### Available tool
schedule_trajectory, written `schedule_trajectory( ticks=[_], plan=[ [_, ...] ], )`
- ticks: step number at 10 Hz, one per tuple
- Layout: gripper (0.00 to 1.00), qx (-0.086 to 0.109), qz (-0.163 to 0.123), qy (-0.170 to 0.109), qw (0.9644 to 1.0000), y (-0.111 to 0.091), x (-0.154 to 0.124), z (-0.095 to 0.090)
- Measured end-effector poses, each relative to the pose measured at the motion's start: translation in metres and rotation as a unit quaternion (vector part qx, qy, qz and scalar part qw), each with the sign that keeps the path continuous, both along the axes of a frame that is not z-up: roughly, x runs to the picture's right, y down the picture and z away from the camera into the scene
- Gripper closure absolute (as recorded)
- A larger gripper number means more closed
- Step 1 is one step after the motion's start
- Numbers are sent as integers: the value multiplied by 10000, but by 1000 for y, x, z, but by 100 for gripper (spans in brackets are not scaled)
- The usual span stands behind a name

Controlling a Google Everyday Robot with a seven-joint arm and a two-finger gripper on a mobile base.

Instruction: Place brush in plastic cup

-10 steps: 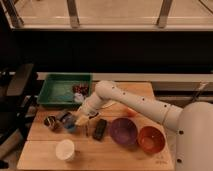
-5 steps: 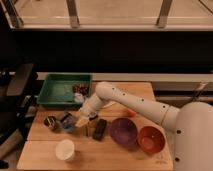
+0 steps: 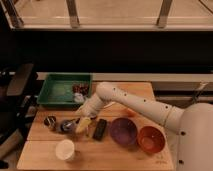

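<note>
The small translucent blue plastic cup (image 3: 66, 126) stands on the wooden table (image 3: 45, 159), between a small dark metallic cup (image 3: 50, 121) and my gripper's pale cream-yellow finger (image 3: 84, 125). My gripper (image 3: 77, 119) is at the end of the white arm, low over the table, just right of the blue cup's rim. A slim dark shape that looks like the brush (image 3: 72, 122) runs from the gripper's tip toward the cup. I cannot tell whether it is inside the cup or only over it.
A flat black block (image 3: 100, 129) lies right of my gripper. A purple bowl (image 3: 123, 131) and an orange bowl (image 3: 150, 138) stand further right. A white cup (image 3: 65, 149) stands near the front edge. A green tray (image 3: 56, 90) with small items sits at the back left.
</note>
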State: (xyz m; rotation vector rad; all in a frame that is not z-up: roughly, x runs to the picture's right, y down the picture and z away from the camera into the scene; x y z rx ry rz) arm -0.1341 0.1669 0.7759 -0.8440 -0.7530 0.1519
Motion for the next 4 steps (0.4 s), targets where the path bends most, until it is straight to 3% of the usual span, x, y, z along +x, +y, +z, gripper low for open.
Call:
schedule_trajectory(
  ticks=[4],
  plan=[
    [27,448,172,345,9983,-34,28,-29]
  ],
)
